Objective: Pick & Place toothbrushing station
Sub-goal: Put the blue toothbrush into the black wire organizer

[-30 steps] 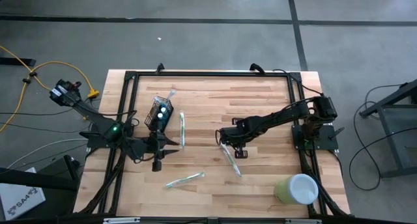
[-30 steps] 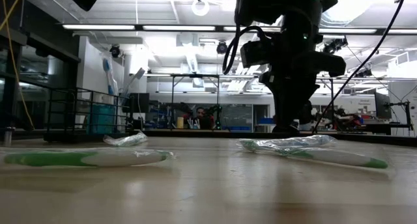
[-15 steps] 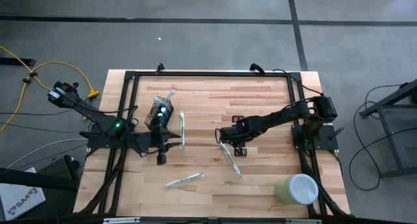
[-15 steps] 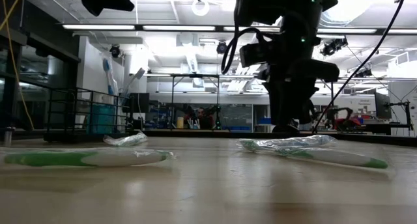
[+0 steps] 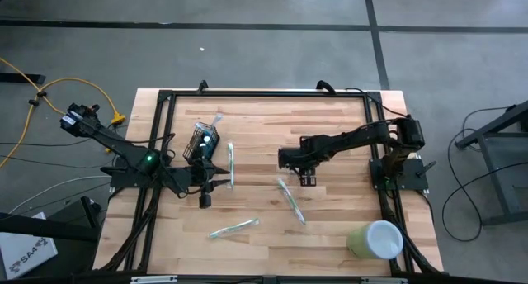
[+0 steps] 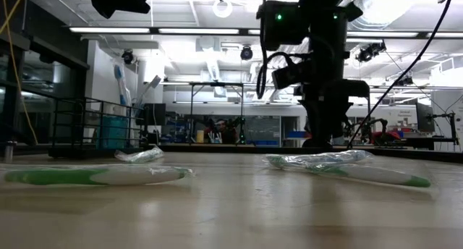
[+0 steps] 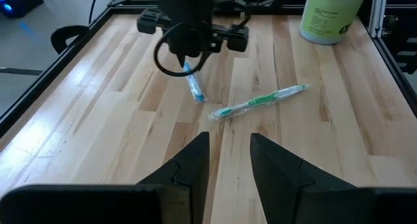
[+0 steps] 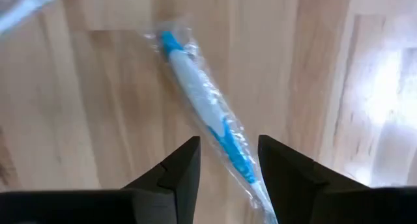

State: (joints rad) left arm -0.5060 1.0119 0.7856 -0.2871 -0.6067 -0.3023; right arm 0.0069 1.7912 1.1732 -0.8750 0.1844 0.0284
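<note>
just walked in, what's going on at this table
Two dark robot arms work a wooden table strewn with wrapped toothbrushes. The right gripper hangs open just above a blue-and-white toothbrush in clear wrap, holding nothing. The left gripper waits open beside the small black wire-mesh holder cup, which has items in it. A pale green cup stands at a corner.

toothbrushing station (image 5: pixel 202 144) — black wire-mesh cup | upright, toothbrushes inside | left part of table — near the back
</note>
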